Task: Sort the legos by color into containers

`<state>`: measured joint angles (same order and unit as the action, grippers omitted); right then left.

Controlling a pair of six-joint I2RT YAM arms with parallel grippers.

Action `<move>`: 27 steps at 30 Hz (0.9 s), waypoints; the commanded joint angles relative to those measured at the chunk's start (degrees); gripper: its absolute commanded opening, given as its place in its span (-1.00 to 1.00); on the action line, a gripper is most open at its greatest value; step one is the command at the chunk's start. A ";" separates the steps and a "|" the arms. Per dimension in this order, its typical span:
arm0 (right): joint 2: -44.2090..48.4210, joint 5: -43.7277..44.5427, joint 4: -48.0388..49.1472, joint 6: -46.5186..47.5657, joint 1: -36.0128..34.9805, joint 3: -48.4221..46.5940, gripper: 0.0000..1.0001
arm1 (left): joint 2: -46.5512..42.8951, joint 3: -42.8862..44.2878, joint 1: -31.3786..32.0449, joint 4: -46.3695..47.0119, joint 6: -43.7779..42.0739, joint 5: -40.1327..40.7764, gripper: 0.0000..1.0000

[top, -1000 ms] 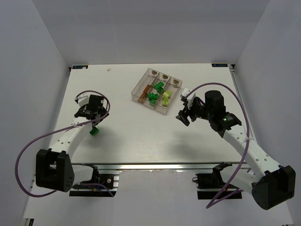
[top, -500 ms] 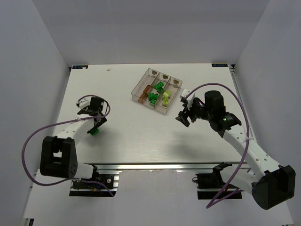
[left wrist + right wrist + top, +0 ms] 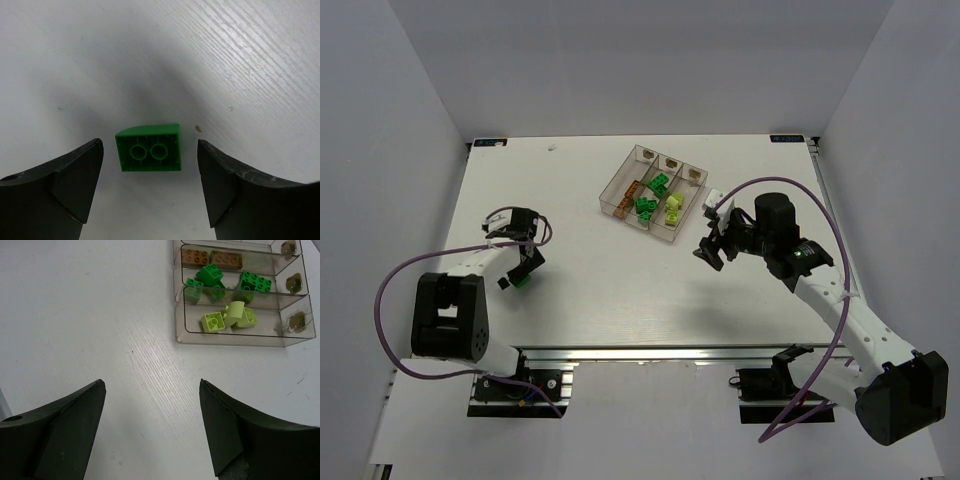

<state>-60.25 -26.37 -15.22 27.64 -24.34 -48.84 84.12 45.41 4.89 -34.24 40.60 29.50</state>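
Table [image 3: 620, 290], one loose green lego [image 3: 148, 148], three containers [image 3: 270, 335]

Top view: bright, even, diffuse light from overhead, bounced by the white walls, no harsh glare. Table [image 3: 620, 300] has only soft grey shadows, the clearest at approx. 7 o'clock from the right arm. Sharp throughout.

Left wrist cam: soft dark shadow at 12 o'clock of the green brick [image 3: 148, 149]. Table grain crisp & brightest at 1–2 o'clock. Left end effector fingers [image 3: 60, 192] near-black, low detail.

Right wrist cam: bright, w/ faint glints on the clear bins [image 3: 250, 338].
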 commanded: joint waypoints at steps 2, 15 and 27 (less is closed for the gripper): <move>1.19 -1.40 -0.16 0.75 0.26 -0.20 0.61 | 2.89 1.43 -0.23 0.05 -0.61 0.04 0.69; 1.01 -2.11 -0.51 1.01 0.26 -0.38 0.61 | 3.42 1.09 -0.40 1.01 -1.31 -1.90 0.40; 0.57 -1.93 -0.60 1.19 0.26 -0.38 0.61 | 0.88 0.12 -0.31 4.17 -3.51 -10.14 -0.24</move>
<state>-60.25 -27.40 -16.53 28.27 -24.34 -48.84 87.24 45.98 4.71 -32.49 38.24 25.02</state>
